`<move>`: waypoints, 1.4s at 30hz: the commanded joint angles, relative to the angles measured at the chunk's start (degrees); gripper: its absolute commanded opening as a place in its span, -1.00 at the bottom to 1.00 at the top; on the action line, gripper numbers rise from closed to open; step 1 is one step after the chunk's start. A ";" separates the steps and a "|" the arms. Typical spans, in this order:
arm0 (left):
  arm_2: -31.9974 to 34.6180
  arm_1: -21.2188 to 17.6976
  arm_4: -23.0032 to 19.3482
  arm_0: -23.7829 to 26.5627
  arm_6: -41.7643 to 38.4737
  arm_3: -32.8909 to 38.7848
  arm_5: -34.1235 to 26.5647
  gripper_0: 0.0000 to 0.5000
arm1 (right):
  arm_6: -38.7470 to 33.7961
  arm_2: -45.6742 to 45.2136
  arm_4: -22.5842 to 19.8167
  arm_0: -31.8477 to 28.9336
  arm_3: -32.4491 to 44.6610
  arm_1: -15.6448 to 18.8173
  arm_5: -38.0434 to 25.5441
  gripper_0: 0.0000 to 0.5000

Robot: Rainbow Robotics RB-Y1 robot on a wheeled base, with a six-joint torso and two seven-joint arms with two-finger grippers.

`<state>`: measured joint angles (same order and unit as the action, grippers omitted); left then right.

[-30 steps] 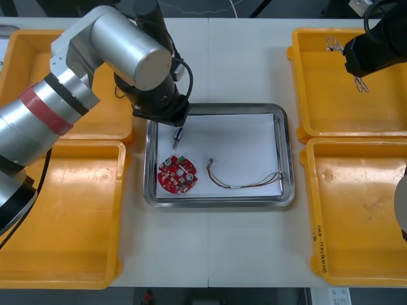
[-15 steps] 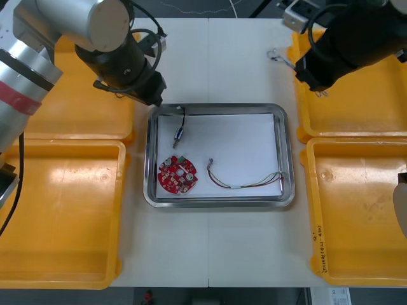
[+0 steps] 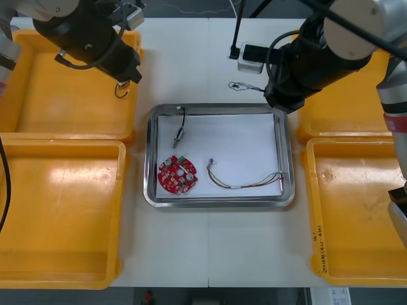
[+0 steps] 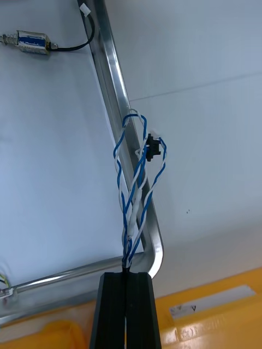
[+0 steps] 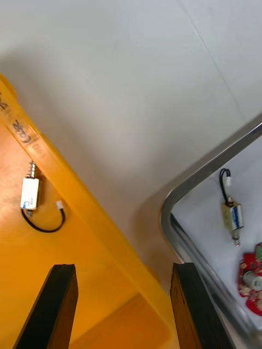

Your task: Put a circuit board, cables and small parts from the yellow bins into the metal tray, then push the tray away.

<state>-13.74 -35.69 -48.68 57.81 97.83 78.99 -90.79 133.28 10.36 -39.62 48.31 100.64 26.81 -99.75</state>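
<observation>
My right gripper (image 3: 267, 92) (image 4: 125, 275) is shut on a twisted blue and white cable (image 3: 245, 86) (image 4: 136, 185), which hangs over the far right corner of the metal tray (image 3: 289, 159) (image 4: 117, 103). On the tray's white inside lie a round red circuit board (image 3: 177, 175) (image 5: 252, 278), a small metal part on a black cable (image 3: 180, 130) (image 4: 33, 41) (image 5: 232, 215) and a red and yellow cable (image 3: 241, 181). My left gripper (image 3: 126, 77) (image 5: 123, 305) stands open over the inner edge of the far left yellow bin (image 3: 38, 95), where another small metal part with a black cable (image 5: 30, 193) lies.
The near left bin (image 3: 57, 210) and near right bin (image 3: 362, 210) flank the tray. Part of the far right bin (image 3: 356, 108) lies under the right arm. Bare table stretches beyond the tray's far edge and in front of it.
The left gripper drew back from the small part in the tray to the far left bin. The right arm carried the blue and white cable from the far right bin toward the tray.
</observation>
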 commanded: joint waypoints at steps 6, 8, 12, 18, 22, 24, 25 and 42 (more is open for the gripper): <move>3.72 -3.86 -2.48 1.87 10.97 -5.61 7.03 1.00 | 2.16 8.97 5.08 -5.25 1.93 -1.24 8.08 -1.00; 3.98 -3.95 -2.92 1.87 13.17 -7.54 9.31 1.00 | 2.33 10.82 6.66 -6.56 1.93 -1.59 9.48 -1.00; 4.42 -3.95 -3.79 1.96 16.42 -10.97 13.18 1.00 | 2.42 13.45 8.95 -8.59 1.93 -1.85 12.21 -1.00; 4.95 -4.12 -6.52 1.87 22.14 -16.42 19.15 1.00 | 2.51 15.30 9.21 -10.69 0.26 -2.29 16.34 -1.00; 5.30 -4.39 -8.89 1.87 26.62 -20.02 22.41 1.00 | 3.12 15.83 9.03 -10.78 -2.03 -2.91 18.45 -1.00; 5.48 -4.39 -9.77 1.87 29.08 -21.69 23.72 1.00 | 3.39 16.35 9.56 -10.78 -2.73 -2.99 18.89 -1.00; 5.56 -4.47 -9.95 1.87 29.70 -22.04 23.99 1.00 | 3.48 16.35 9.74 -10.78 -2.73 -2.99 18.89 -1.00; 5.56 -4.03 -12.67 -1.65 34.18 -24.50 28.65 1.00 | 3.56 16.44 11.93 -10.78 -2.38 -3.08 18.80 1.00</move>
<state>-9.74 -37.51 -60.18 57.29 124.99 53.75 -63.46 134.52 26.03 -27.89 37.64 97.13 24.81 -81.40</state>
